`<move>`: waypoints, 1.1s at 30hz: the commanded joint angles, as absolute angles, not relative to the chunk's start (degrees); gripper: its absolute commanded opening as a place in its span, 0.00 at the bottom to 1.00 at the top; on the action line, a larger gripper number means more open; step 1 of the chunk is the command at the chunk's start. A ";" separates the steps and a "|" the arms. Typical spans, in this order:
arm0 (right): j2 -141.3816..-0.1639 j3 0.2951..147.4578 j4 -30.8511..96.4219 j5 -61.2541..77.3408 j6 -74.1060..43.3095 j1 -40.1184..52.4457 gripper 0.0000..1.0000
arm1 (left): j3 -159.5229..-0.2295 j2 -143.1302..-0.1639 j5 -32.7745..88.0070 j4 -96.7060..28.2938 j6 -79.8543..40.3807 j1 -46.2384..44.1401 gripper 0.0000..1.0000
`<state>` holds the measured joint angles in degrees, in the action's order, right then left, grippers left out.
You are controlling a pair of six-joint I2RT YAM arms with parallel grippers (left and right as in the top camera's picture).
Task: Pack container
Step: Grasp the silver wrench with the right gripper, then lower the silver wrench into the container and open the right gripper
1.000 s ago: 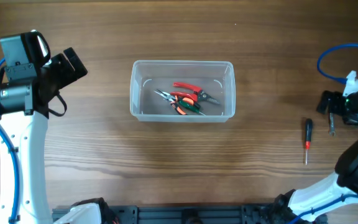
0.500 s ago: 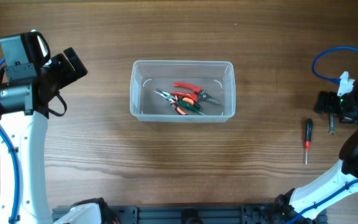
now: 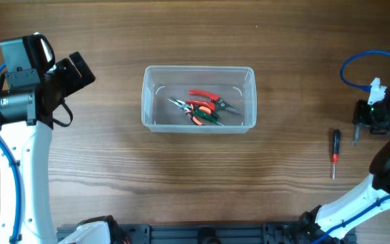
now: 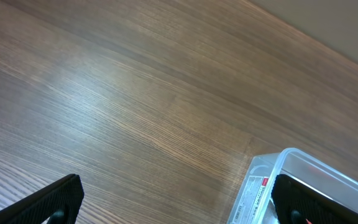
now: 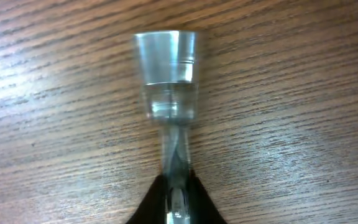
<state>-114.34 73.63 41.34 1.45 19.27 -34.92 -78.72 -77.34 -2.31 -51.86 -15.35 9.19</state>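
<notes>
My left end effector (image 4: 176, 202) is spread and idle at 9 o'clock of the container (image 3: 153, 102). The container sits mid-counter (image 3: 114, 169): clear, thin-walled plastic with rounded corners, holding red- and green-handled pliers (image 3: 203, 108). At 3 o'clock, beside the black-handled screwdriver (image 3: 335, 144), my right end effector (image 5: 176, 198) pinches the shank of a polished steel socket bit (image 5: 165, 59). Smooth round metal can slip: grip firmly, carry it level over the rim, release low.

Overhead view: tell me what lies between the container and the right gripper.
In the overhead view, bare table runs from the container nearly to the right gripper, which grips a silver tool; only the screwdriver lies there, close beside it.
</notes>
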 commanded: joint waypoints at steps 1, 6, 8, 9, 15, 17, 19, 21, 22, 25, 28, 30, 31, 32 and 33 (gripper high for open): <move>-116.97 73.38 41.91 3.11 18.87 -34.35 0.04 | -79.20 -76.93 -2.66 -51.75 -15.27 9.61 1.00; -116.36 74.41 43.72 6.31 17.50 -31.90 0.04 | -79.20 -76.93 -2.66 -51.70 -15.25 9.61 1.00; -114.78 76.31 45.82 8.12 16.10 -28.67 0.04 | -79.20 -76.93 -2.68 -51.72 -15.25 9.61 1.00; -113.58 77.36 46.68 8.19 16.08 -26.70 0.04 | -79.20 -76.93 -2.68 -51.70 -15.25 9.61 1.00; -102.56 85.45 47.42 6.90 18.46 -13.19 0.04 | -79.20 -76.93 -2.68 -51.72 -15.25 9.61 1.00; -99.94 88.12 47.33 6.90 21.61 -8.80 0.04 | -79.20 -76.93 -2.68 -51.72 -15.25 9.61 1.00; -97.47 90.19 47.46 6.94 27.59 -2.26 0.04 | -79.20 -76.93 -2.68 -51.72 -15.25 9.61 1.00; -96.25 90.48 48.01 6.96 34.39 3.66 0.04 | -79.20 -76.93 -2.68 -51.72 -15.25 9.61 1.00; -96.09 90.48 48.73 6.96 38.00 6.52 0.04 | -79.20 -76.93 -2.68 -51.72 -15.25 9.61 1.00; -96.73 90.15 52.62 7.81 47.55 15.75 0.04 | -79.20 -76.93 -2.68 -51.72 -15.22 9.61 1.00; -98.13 89.17 54.06 7.84 49.50 20.29 0.04 | -79.20 -76.93 -2.70 -51.72 -15.22 9.61 1.00; -99.37 88.05 54.22 8.80 49.54 21.67 0.04 | -79.20 -76.93 -2.70 -51.70 -15.22 9.61 1.00; -100.51 87.48 54.33 10.26 49.54 22.11 0.04 | -79.20 -76.93 -2.70 -51.70 -15.22 9.61 1.00; -102.98 86.61 54.52 12.29 49.56 22.33 0.04 | -79.20 -76.93 -2.70 -51.68 -15.22 9.61 1.00; -104.20 86.30 54.54 12.78 49.54 22.33 0.04 | -79.20 -76.93 -2.70 -51.68 -15.22 9.61 1.00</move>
